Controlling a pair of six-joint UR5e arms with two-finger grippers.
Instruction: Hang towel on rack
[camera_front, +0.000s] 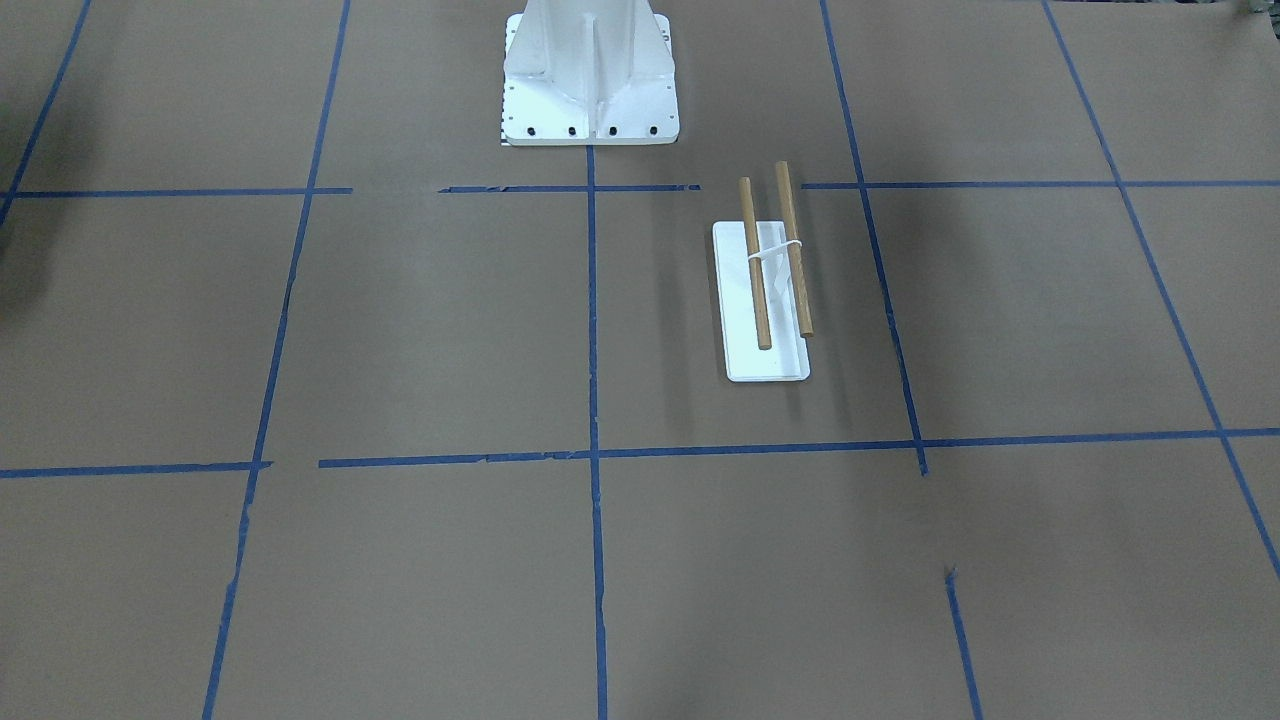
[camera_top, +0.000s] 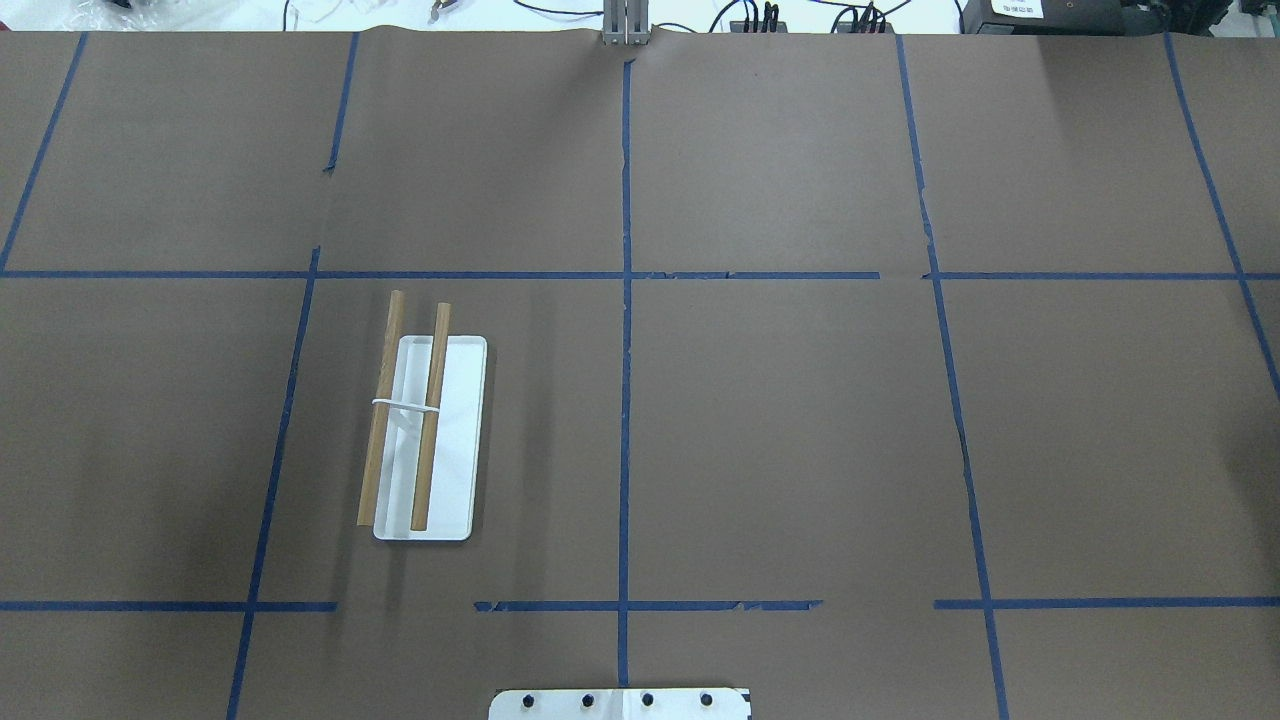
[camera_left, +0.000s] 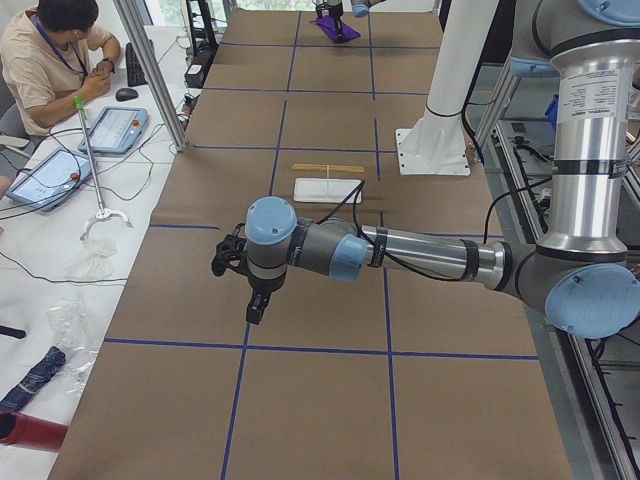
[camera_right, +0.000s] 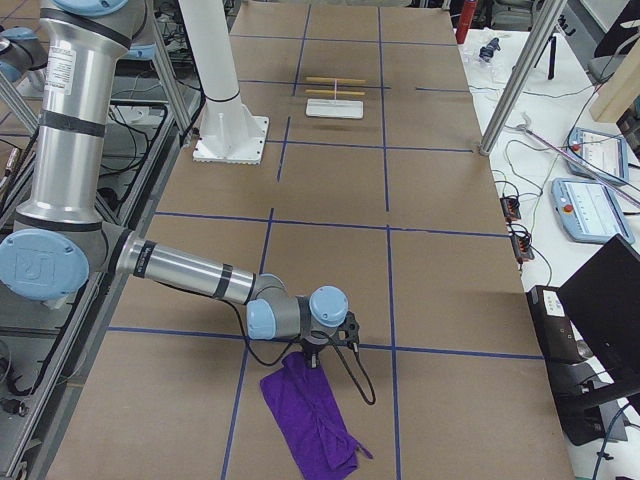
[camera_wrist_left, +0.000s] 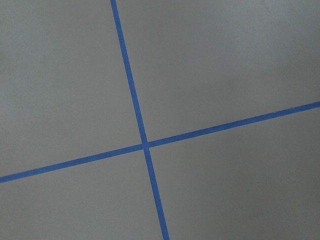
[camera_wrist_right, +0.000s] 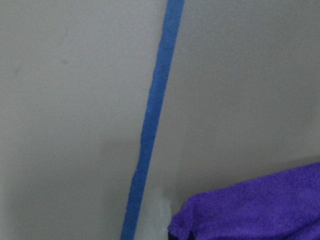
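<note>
The rack (camera_front: 765, 290) stands on the brown table with a white flat base and two wooden dowels; it also shows in the overhead view (camera_top: 425, 430). Nothing hangs on it. The purple towel (camera_right: 310, 410) lies crumpled on the table at the end on my right, far from the rack, and its edge shows in the right wrist view (camera_wrist_right: 250, 210). My right gripper (camera_right: 313, 358) hangs right at the towel's near edge; it is shut. My left gripper (camera_left: 257, 305) hovers over bare table, and its state cannot be told.
The large white pedestal (camera_front: 590, 80) with bolt holes stands at the robot's side of the table, near the rack. An operator (camera_left: 50, 60) sits beside the table with tablets (camera_left: 115, 128). Blue tape lines (camera_wrist_left: 145, 145) grid the table.
</note>
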